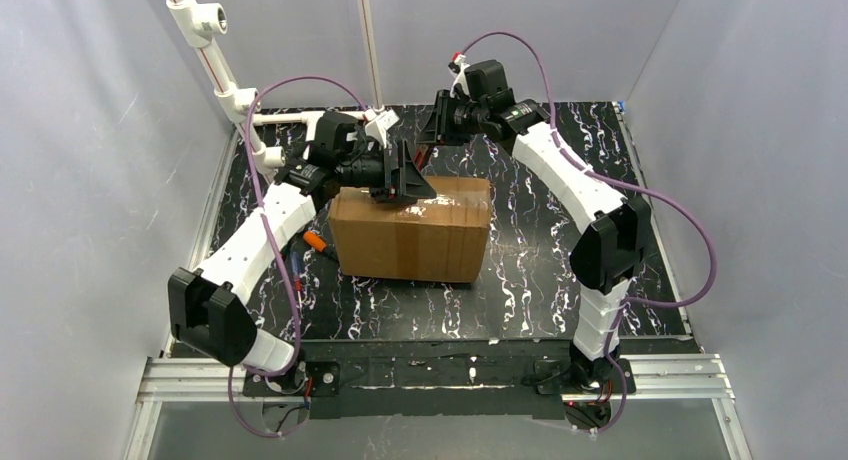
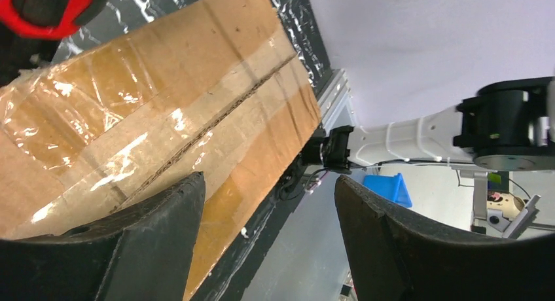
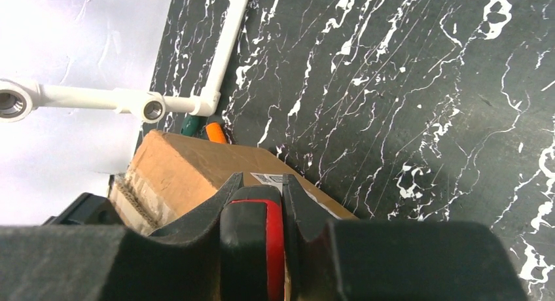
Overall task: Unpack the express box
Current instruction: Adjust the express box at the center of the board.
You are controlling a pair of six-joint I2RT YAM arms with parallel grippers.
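Brown: one express box (image 1: 410, 235).

Top camera sits high behind the arms, looking down and forward over the whole black white-veined marble-pattern table (image 1: 540, 290). Left wrist camera is in very close, peering between the spread fingers of the left gripper (image 2: 268, 190), along the taped top of the brown corrugated-cardboard express box (image 2: 163, 105), toward the right arm's white link (image 2: 406, 137). Right wrist camera looks steeply down past the right gripper (image 3: 258, 199), clamped on a red-and-black handle (image 3: 252, 248), onto the table and a box corner. All three views share that box.
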